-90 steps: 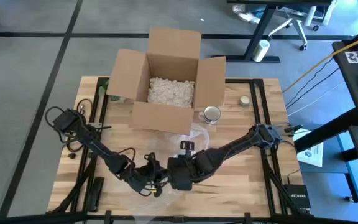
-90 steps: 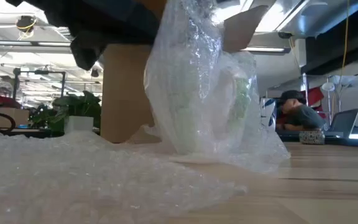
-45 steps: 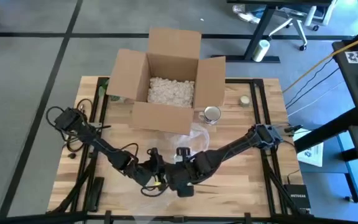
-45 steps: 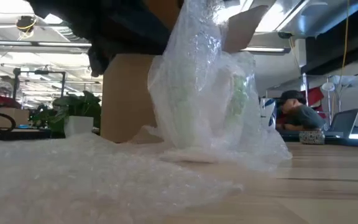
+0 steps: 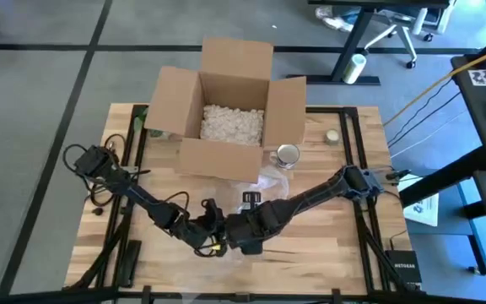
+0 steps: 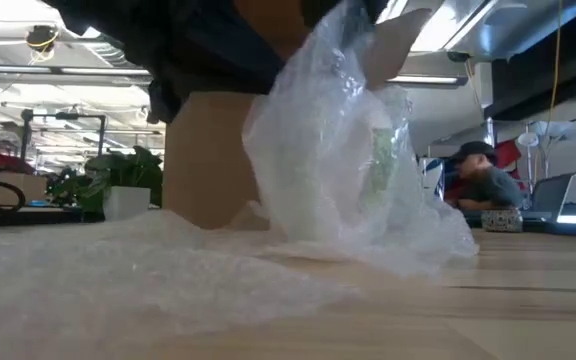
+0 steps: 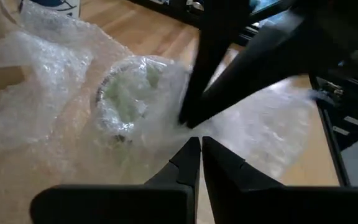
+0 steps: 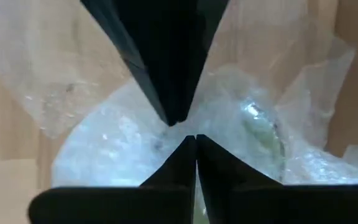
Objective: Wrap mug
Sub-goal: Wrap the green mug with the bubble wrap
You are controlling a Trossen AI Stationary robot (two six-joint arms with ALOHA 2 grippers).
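On the wooden table (image 5: 327, 253), the 2 grippers meet near the front edge, at about 6 o'clock from the open cardboard box (image 5: 230, 114). The left gripper (image 7: 199, 142) reaches in from 9 o'clock with its fingers pressed together, tips just touching the bubble wrap (image 7: 61, 112); whether a fold of film is pinched between them cannot be told. The right gripper (image 8: 194, 138) comes in from 3 o'clock, its fingers likewise closed to a thin slit over the wrap, and again any hold on the film cannot be told. The other arm's dark fingers cross each wrist view just ahead of the tips.

The mug (image 6: 353, 165), pale with green showing through, stands upright inside loose bubble wrap on the table, at 12 o'clock from the grippers and just in front of the box. The wrap rises above it in a crumpled peak and spreads flat across the table toward the low camera.

A small metal cup (image 5: 288, 155) sits at 3 o'clock of the box's front flap. A person (image 6: 483, 180) sits in the room behind.
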